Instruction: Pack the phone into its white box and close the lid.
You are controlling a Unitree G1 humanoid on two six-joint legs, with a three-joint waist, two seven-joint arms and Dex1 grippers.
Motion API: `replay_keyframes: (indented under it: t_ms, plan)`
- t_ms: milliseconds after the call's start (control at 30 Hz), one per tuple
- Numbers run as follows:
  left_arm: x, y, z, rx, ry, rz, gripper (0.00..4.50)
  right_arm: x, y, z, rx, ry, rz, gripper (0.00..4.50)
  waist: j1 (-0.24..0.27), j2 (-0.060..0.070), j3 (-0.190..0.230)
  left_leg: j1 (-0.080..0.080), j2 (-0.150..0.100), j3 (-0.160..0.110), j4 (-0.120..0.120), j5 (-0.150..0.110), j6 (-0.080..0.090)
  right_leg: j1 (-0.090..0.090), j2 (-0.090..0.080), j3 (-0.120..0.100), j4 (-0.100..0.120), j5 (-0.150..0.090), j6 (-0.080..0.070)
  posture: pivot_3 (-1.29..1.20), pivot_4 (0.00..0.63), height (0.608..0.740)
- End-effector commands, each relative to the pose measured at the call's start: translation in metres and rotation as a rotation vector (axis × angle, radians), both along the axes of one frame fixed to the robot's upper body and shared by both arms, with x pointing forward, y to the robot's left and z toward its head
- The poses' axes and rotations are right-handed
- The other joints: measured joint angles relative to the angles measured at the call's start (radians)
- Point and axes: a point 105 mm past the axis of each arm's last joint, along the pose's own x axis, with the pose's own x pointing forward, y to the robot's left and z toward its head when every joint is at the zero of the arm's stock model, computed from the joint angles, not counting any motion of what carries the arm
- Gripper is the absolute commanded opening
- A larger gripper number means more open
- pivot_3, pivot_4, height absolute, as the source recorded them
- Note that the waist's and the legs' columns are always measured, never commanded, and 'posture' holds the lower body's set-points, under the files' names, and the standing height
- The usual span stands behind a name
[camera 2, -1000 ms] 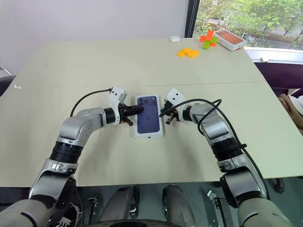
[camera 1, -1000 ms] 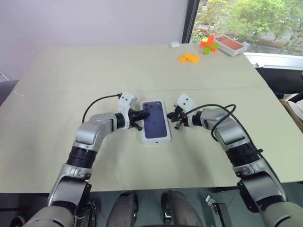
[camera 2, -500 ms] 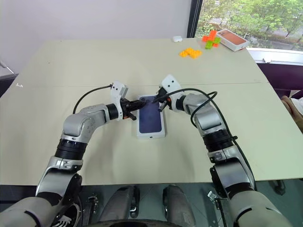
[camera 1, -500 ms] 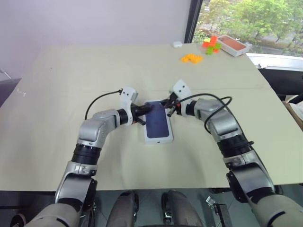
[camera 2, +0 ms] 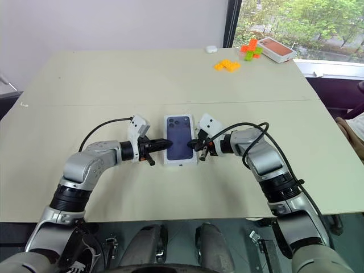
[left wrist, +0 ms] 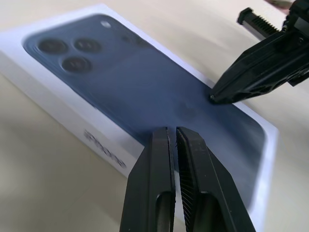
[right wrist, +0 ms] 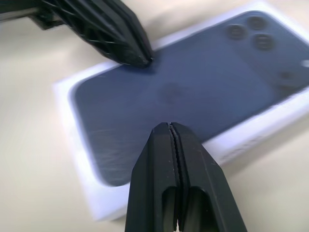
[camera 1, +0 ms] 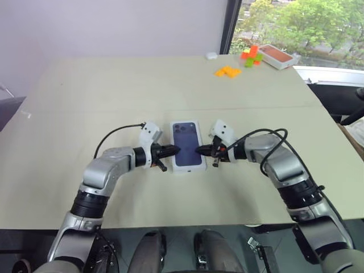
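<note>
The white box (camera 1: 187, 168) lies closed in the middle of the table. Its lid (camera 1: 187, 143) is on, with the blue phone picture facing up. The phone itself is hidden. My left gripper (camera 1: 175, 150) is shut and empty, its tip over the lid's left long edge at mid-length. My right gripper (camera 1: 200, 150) is shut and empty too, its tip against the lid's right edge, pointing at the left one. In the left wrist view the shut fingers (left wrist: 164, 159) rise over the lid (left wrist: 120, 77). The right wrist view shows shut fingers (right wrist: 159, 159) before the lid (right wrist: 203, 82).
At the far right corner stand an orange-topped box (camera 1: 277, 55), red and green blocks (camera 1: 251, 54) and orange blocks (camera 1: 227, 71). A small white object (camera 1: 211, 55) lies beside them. The table's near edge (camera 1: 170, 219) runs just behind my arms.
Both shut grippers have left the lid's far end and drawn back toward me to its mid-length, one on each side. The box has stayed where it was.
</note>
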Motion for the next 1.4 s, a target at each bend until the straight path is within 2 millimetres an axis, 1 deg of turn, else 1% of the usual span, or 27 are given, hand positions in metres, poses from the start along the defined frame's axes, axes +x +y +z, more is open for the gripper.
replay_keyframes:
  t_ms: [33,100,200,267,300,400,500,533,600,667,700,800,867,933,1033,1133,1400]
  plan:
    - [-0.010,0.005,0.020,-0.037,-0.074,-0.033,0.29,-0.014,0.003,0.021,0.064,-0.023,0.081,0.03,-0.001,0.000,0.000,-0.001,0.000,0.000,0.000,0.000,0.000,0.000,0.000,0.000,-0.001,0.000,0.000,0.00,0.150,0.740]
    - [-0.011,0.009,0.026,-0.034,-0.098,-0.030,0.29,-0.010,0.004,0.026,0.067,-0.083,0.070,0.03,-0.001,0.000,0.000,-0.003,0.000,0.000,0.000,0.000,0.000,-0.003,0.000,0.000,-0.001,0.000,0.000,0.00,0.150,0.740]
    - [-0.008,0.026,0.041,-0.036,-0.144,0.009,0.29,0.019,-0.004,0.047,0.149,-0.186,-0.080,0.03,-0.005,0.000,0.000,-0.009,0.000,0.000,0.000,0.000,0.000,-0.009,0.000,0.000,0.000,0.000,0.000,0.00,0.150,0.740]
    - [-0.005,0.038,0.052,-0.046,-0.157,0.030,0.85,0.028,-0.013,0.056,0.216,-0.169,-0.137,0.56,-0.002,0.000,0.001,-0.009,0.000,0.000,0.000,0.000,0.000,-0.009,0.000,0.000,0.000,0.000,0.000,0.00,0.150,0.740]
    - [-0.003,0.045,0.056,-0.040,-0.175,0.046,1.17,0.030,-0.016,0.058,0.219,-0.178,-0.149,0.91,-0.001,0.000,0.001,-0.009,0.000,0.000,0.000,0.000,0.000,-0.009,0.000,0.000,0.000,0.000,0.000,0.00,0.150,0.740]
    - [0.001,0.066,0.062,-0.020,-0.207,0.095,2.63,0.030,-0.023,0.058,0.202,-0.212,-0.158,2.38,0.001,0.000,0.001,-0.009,0.000,0.000,-0.001,0.000,0.000,-0.009,0.000,0.000,-0.001,0.000,0.000,0.00,0.150,0.740]
    - [0.004,0.092,0.065,-0.010,-0.211,0.162,4.17,0.031,-0.033,0.060,0.172,-0.257,-0.159,3.92,0.000,0.000,0.001,-0.010,0.000,0.001,-0.002,0.000,0.000,-0.009,0.000,0.000,-0.004,0.000,0.000,0.00,0.150,0.740]
    - [0.004,0.099,0.064,0.002,-0.214,0.182,4.50,0.031,-0.037,0.059,0.153,-0.272,-0.153,4.47,0.000,0.000,0.001,-0.010,0.000,0.001,-0.002,0.000,0.000,-0.009,0.000,0.000,-0.004,0.000,0.000,0.00,0.150,0.740]
    - [0.004,0.113,0.070,0.010,-0.266,0.231,4.50,0.027,-0.047,0.057,0.097,-0.285,-0.108,4.49,0.000,0.000,0.001,-0.010,0.000,0.001,-0.003,0.000,0.000,-0.010,0.000,0.000,-0.005,0.000,0.000,0.00,0.150,0.740]
    - [0.002,0.120,0.072,0.003,-0.281,0.246,4.50,0.026,-0.054,0.057,0.084,-0.275,-0.096,4.49,0.000,0.000,0.001,-0.010,0.000,0.001,-0.004,0.000,0.000,-0.010,0.000,0.000,-0.007,0.000,0.000,0.00,0.150,0.740]
    - [0.001,0.121,0.073,-0.003,-0.279,0.246,4.50,0.026,-0.055,0.057,0.084,-0.273,-0.097,4.49,0.000,0.000,0.001,-0.010,0.000,0.001,-0.005,0.000,0.000,-0.009,0.000,0.000,-0.007,0.000,0.000,0.00,0.150,0.740]
    - [-0.006,0.133,0.067,0.008,-0.229,0.262,4.50,0.026,-0.065,0.059,0.070,-0.249,-0.098,4.49,-0.003,0.000,0.001,-0.010,0.000,0.001,-0.005,0.000,0.000,-0.009,0.000,0.000,-0.007,0.000,0.000,0.00,0.150,0.740]
    - [-0.010,0.143,0.067,0.024,-0.245,0.282,4.50,0.036,-0.075,0.063,0.084,-0.265,-0.159,4.49,-0.006,0.001,0.001,-0.010,0.000,0.001,-0.005,0.000,0.000,-0.010,0.000,0.000,-0.007,0.000,0.000,0.00,0.150,0.740]
    - [-0.014,0.151,0.066,0.054,-0.265,0.294,4.50,0.040,-0.082,0.061,0.056,-0.287,-0.181,4.49,-0.003,0.001,0.001,-0.010,0.001,0.001,-0.005,0.000,0.000,-0.010,0.000,0.000,-0.007,0.000,0.000,0.00,0.150,0.740]
    - [-0.023,0.157,0.068,0.050,-0.261,0.280,4.50,0.035,-0.084,0.059,0.063,-0.269,-0.157,4.49,-0.001,0.001,0.001,-0.010,0.001,0.001,-0.006,0.000,0.000,-0.010,0.000,0.000,-0.007,0.000,0.000,0.00,0.150,0.740]
    - [-0.031,0.163,0.064,0.058,-0.234,0.271,4.50,0.033,-0.091,0.056,0.045,-0.268,-0.148,4.49,0.000,0.001,0.001,-0.010,0.001,0.001,-0.006,0.000,0.000,-0.010,-0.001,0.000,-0.008,0.000,0.000,0.00,0.150,0.740]
    - [-0.038,0.173,0.058,0.087,-0.217,0.289,4.50,0.024,-0.095,0.052,0.025,-0.237,-0.091,4.49,0.000,0.001,0.001,-0.010,0.001,0.001,-0.007,0.000,0.000,-0.009,-0.002,0.000,-0.010,0.000,0.000,0.00,0.150,0.740]
